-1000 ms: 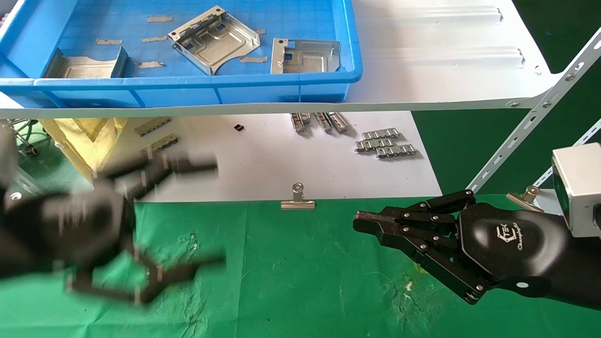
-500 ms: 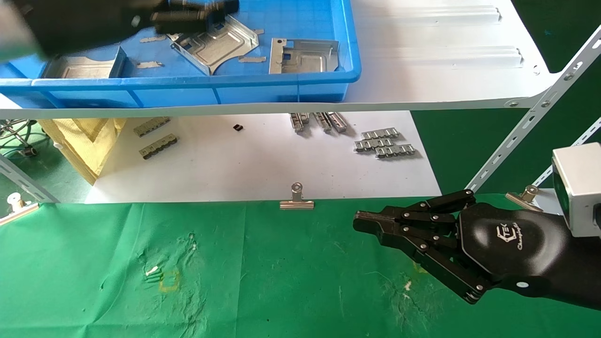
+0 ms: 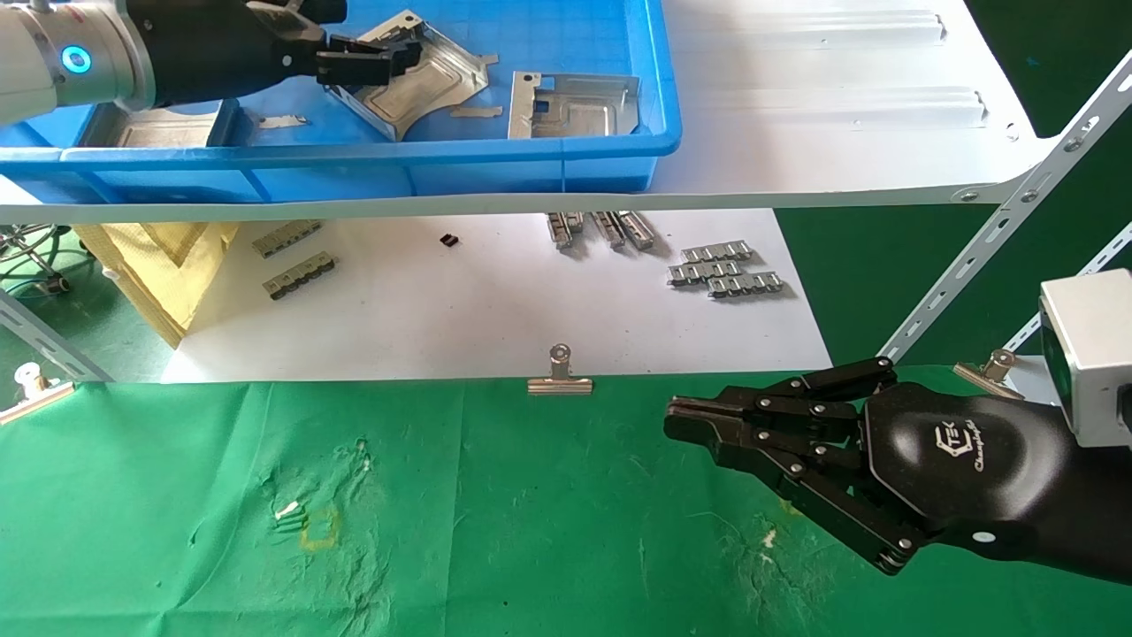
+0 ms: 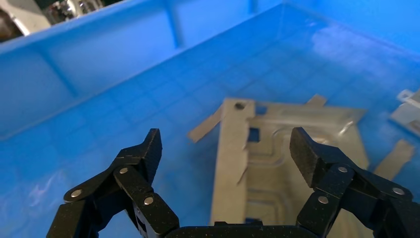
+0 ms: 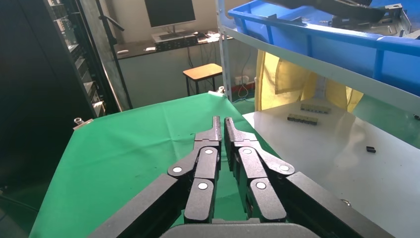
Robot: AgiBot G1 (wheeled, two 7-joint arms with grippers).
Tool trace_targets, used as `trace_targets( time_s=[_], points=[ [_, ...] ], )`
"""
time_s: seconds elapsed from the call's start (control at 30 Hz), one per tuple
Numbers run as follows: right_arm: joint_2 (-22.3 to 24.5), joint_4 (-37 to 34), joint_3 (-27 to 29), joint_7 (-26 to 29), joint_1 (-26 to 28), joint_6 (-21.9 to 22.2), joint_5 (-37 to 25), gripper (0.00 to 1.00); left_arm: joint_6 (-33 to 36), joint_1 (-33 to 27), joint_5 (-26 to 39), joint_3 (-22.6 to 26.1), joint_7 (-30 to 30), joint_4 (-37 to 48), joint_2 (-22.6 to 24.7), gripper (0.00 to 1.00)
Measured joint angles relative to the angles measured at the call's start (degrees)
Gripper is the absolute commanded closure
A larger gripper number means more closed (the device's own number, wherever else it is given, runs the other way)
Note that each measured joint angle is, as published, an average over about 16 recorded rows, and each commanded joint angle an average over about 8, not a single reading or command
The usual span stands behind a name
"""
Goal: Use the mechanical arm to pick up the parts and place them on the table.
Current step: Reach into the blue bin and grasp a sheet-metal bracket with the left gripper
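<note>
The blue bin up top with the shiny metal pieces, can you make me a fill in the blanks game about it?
1. The left gripper has its fingers ____ above a metal part.
2. The parts lie in a ____ bin.
3. The right gripper hovers over the ____ cloth.

Missing words: open; blue; green

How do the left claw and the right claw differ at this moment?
The left claw is open, fingers spread over a silver part inside the blue bin; the right claw is shut, fingers pressed together. The left is up at shelf level; the right hovers over the green table, holding nothing. Both are glossy black with jointed fingers.
</note>
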Motion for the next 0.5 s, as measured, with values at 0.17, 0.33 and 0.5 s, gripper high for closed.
trace_targets(
  time_s=[0.17, 0.33, 0.5],
  points=[
    [0.0, 0.0, 0.0, 0.0, 0.0, 0.0, 0.0, 0.0, -0.3, -1.1, 0.8, 0.6, 0.6, 2.4, 0.6, 1.0],
    [0.0, 0.0, 0.0, 0.0, 0.0, 0.0, 0.0, 0.0, 0.3, -1.8, 1.3, 0.9, 1.3, 3.8, 0.7, 1.0],
    [0.0, 0.0, 0.0, 0.0, 0.0, 0.0, 0.0, 0.0, 1.2, -2.2, 1.5, 1.0, 1.9, 4.6, 0.6, 1.0]
  ],
)
